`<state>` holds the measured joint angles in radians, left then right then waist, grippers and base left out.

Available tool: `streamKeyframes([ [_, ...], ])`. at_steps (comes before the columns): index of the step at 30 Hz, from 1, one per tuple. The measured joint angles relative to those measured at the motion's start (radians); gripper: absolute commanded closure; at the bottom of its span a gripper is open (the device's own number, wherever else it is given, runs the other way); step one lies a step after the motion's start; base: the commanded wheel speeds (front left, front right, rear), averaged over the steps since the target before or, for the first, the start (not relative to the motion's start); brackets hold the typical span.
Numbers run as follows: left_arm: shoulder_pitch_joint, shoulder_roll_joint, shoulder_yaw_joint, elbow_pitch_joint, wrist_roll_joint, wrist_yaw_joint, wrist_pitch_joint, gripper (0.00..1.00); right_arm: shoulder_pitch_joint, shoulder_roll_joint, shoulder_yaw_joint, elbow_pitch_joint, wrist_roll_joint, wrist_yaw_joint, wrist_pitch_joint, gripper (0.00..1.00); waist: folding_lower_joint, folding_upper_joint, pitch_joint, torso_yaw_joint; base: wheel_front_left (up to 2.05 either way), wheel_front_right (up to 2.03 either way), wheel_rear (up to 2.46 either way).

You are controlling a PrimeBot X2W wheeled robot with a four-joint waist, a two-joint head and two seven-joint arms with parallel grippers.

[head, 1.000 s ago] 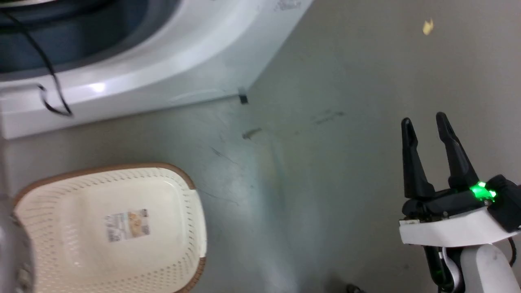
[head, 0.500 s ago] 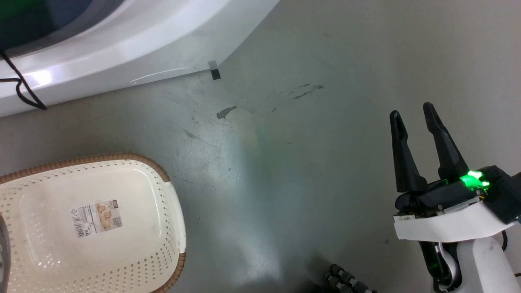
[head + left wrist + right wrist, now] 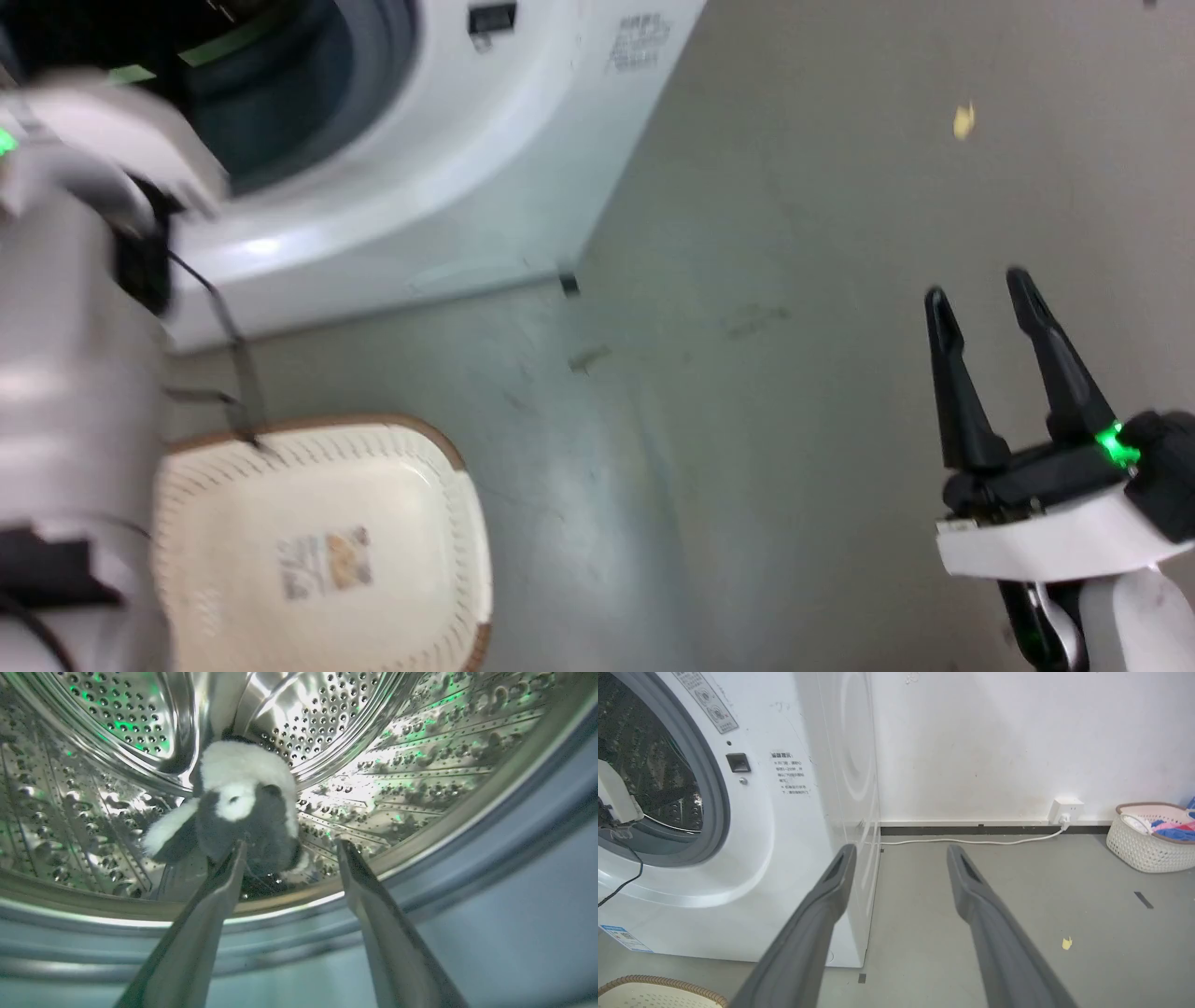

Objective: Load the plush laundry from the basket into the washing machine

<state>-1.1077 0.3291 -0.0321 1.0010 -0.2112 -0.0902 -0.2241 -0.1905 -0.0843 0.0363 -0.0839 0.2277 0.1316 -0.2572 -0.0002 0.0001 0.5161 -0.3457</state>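
Note:
The plush laundry [image 3: 243, 802], a white and black panda toy, lies inside the washing machine's steel drum [image 3: 420, 756]. My left gripper [image 3: 292, 845] is open just in front of the toy, with nothing between its fingers; the left fingertip overlaps the toy's dark underside in this view. In the head view my pale left forearm [image 3: 65, 308] reaches into the washing machine [image 3: 448, 168]. The cream basket [image 3: 392, 485] stands on the floor below with only its sticker [image 3: 325, 563] inside. My right gripper [image 3: 977, 287] hangs open over bare floor, far to the right.
The grey gasket [image 3: 490, 868] rings the drum mouth around my left fingers. A dark cable [image 3: 233, 345] trails from my left arm to the basket rim. In the right wrist view a second basket [image 3: 1148, 840] with clothes stands by the wall, near a socket [image 3: 1066, 807] and its white cord.
The head camera has swung, so the whole picture has shifted. My left forearm has come into the head view at the left. The right gripper remains open in the same pose.

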Motion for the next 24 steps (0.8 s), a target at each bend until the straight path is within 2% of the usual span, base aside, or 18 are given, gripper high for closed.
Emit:
streamKeyframes([
  [4,0.135,-0.06,0.017,-0.058,-0.067,-0.027,-0.03,0.0,0.043,-0.012,-0.024,-0.002,-0.027,0.0,0.0,0.0,-0.0001,0.0,-0.102,0.035,0.0,0.0,0.0],
  [8,0.323,-0.101,0.02,-0.258,-0.085,-0.036,-0.033,0.0,0.094,-0.016,-0.041,-0.003,-0.046,0.0,0.0,0.0,-0.0002,0.0,-0.207,0.075,0.0,0.0,0.0],
  [16,0.783,-0.2,0.008,-0.617,-0.102,-0.036,-0.033,0.0,0.197,-0.018,-0.053,0.013,-0.086,0.0,0.0,0.0,-0.0003,0.0,-0.389,0.166,0.0,0.0,0.0],
  [21,0.996,-0.24,0.005,-0.751,-0.086,-0.035,-0.033,0.0,0.244,-0.012,-0.045,0.03,-0.089,0.0,0.0,0.0,-0.0001,0.0,-0.46,0.227,0.0,0.0,0.0],
  [24,1.07,-0.256,0.011,-0.785,-0.078,-0.017,-0.033,0.0,0.263,-0.006,-0.042,0.04,-0.089,0.0,0.0,0.0,-0.0001,-0.0001,-0.487,0.26,0.0,0.0,0.0],
])
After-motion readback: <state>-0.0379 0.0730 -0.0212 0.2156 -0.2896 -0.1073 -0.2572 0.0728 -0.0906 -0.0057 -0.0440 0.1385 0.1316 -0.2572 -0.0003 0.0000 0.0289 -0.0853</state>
